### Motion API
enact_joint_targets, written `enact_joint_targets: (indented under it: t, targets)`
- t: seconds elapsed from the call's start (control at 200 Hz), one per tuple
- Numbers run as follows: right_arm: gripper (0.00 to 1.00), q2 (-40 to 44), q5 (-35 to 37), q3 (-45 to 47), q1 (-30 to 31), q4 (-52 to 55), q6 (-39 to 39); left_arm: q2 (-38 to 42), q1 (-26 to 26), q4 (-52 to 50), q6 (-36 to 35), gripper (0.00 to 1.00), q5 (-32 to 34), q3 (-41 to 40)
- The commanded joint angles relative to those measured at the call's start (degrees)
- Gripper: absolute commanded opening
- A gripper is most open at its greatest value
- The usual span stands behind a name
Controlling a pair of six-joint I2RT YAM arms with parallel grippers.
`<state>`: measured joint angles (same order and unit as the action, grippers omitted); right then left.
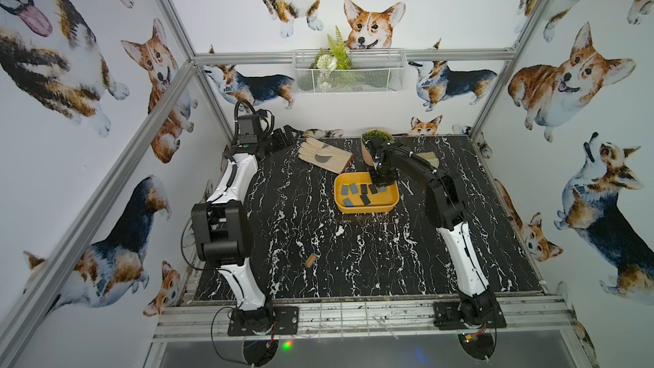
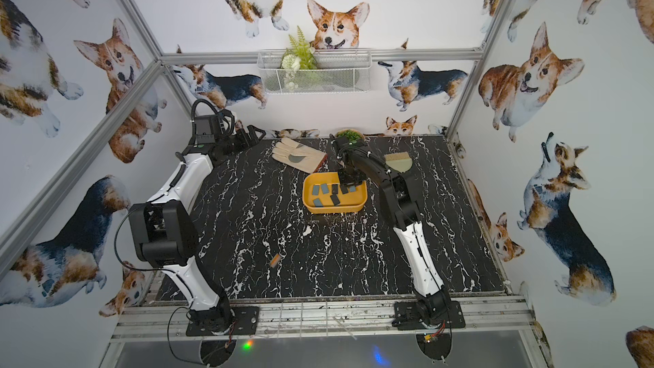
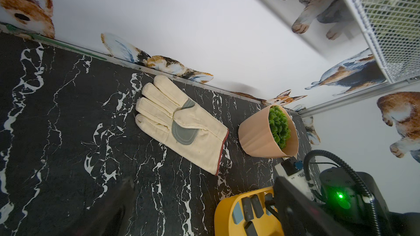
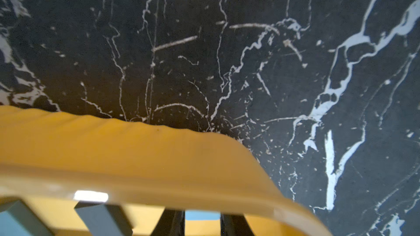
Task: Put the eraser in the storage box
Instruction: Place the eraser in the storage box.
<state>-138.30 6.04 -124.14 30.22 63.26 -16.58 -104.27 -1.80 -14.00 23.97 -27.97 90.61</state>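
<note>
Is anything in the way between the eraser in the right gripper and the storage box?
Nothing visible does. The right gripper holds the blue eraser low over the storage box, inside its rim.

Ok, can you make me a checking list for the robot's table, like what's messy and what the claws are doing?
Surface: black marbled table, scratched; no spills seen.
Job's things: yellow storage box holds several grey, blue and black erasers.
Clutter: glove, plant pot and brush behind the box; small orange-grey piece near the front, too small to identify.
Grippers: right gripper low in the box, shut on a blue eraser; left gripper open, empty, at the back.
Cables: black cable loops beside the left arm.
Surroundings: corgi-pattern walls; white wire basket with greenery on the back rail.
</note>
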Motion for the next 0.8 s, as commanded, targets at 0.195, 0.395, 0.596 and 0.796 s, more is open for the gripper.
enact_joint_targets:
  t: [0.195, 0.395, 0.596, 0.796]
  targets:
    - [0.35, 0.03, 0.84, -0.59, -0.16, 1.25, 0.31, 0.29, -0.16, -0.33, -0.94, 0.98, -0.68, 0.06]
    - [0.48, 0.15, 0.8, -0.4, -0.13, 1.33, 0.25, 0.78, -0.29, -0.33, -1.03, 0.98, -0.58, -0.36]
    - [0.55, 5.42, 0.94, 0.71, 0.99, -0.88, 0.54, 1.42, -0.24, -0.59, -1.03, 0.98, -0.69, -0.35]
    - [0.69, 16.1, 1.07, 4.67, 6.76, -2.23, 1.3, 3.56, -0.24, -1.34, -1.29, 0.98, -0.25, -1.15]
